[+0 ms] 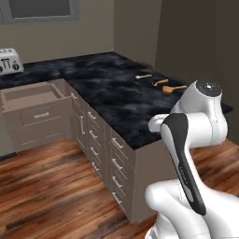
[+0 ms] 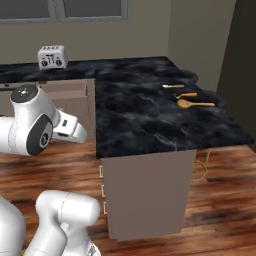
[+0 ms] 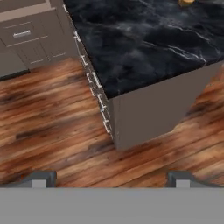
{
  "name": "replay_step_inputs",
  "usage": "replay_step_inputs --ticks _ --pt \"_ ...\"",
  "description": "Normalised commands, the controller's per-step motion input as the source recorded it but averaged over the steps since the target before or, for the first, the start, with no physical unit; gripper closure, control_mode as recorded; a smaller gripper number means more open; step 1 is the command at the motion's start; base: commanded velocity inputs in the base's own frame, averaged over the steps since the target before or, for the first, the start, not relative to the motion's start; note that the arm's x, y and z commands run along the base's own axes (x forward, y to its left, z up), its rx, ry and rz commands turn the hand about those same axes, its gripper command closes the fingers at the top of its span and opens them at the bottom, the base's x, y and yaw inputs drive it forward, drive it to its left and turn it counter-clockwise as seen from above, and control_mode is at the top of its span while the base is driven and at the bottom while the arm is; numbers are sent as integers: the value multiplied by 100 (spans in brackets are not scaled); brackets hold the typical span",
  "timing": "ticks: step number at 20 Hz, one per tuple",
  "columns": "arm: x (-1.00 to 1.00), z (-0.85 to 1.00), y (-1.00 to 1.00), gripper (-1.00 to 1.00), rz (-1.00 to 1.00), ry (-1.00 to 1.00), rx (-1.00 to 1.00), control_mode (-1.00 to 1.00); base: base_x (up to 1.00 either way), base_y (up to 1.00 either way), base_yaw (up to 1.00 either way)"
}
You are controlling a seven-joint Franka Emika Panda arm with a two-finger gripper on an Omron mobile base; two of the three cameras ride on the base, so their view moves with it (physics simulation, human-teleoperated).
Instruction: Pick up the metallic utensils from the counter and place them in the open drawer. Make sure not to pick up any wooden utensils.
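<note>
Looking from the left base view, the counter (image 1: pixel 112 93) runs away from the arm, and three utensils lie in a cluster at its far right corner: a pale knife (image 1: pixel 144 76), a slim orange fork (image 1: pixel 160 82) and the broad-headed wooden spoon (image 1: pixel 173 88), all close together, none touching as far as can be told. The open drawer (image 1: pixel 32 95) juts out far to the left, below a toaster (image 1: pixel 10 60)

In the right base view the same three sit well ahead and to the right: knife (image 2: pixel 173 86) farthest, fork (image 2: pixel 188 94) in the middle, spoon (image 2: pixel 196 104) nearest. The drawer (image 2: pixel 67 89) lies off to the left

In the hand view the claw (image 3: pixel 113 178) hangs with fingertips (image 3: pixel 43 178) spread wide, holding nothing, above wood floor (image 3: pixel 52 131). The counter (image 3: pixel 144 39) corner lies ahead of the claw, utensils well beyond it; an orange scrap at the top edge may be the spoon

Knife and fork look light, stiff, thin and probably slippery on glossy stone; pinching each across mid-handle seems safest, keeping clear of the spoon
</note>
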Motion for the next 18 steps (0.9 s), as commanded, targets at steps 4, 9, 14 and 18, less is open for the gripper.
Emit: replay_step_inputs --ticks 4,9,14,18 --pt "0 0 0 -100 0 0 0 100 0 -100 53" --pt "0 0 0 -100 0 0 0 100 -6 -100 40" --pt "0 0 0 -100 0 0 0 100 0 -100 22" --pt "0 0 0 -100 0 0 0 100 9 -100 17"
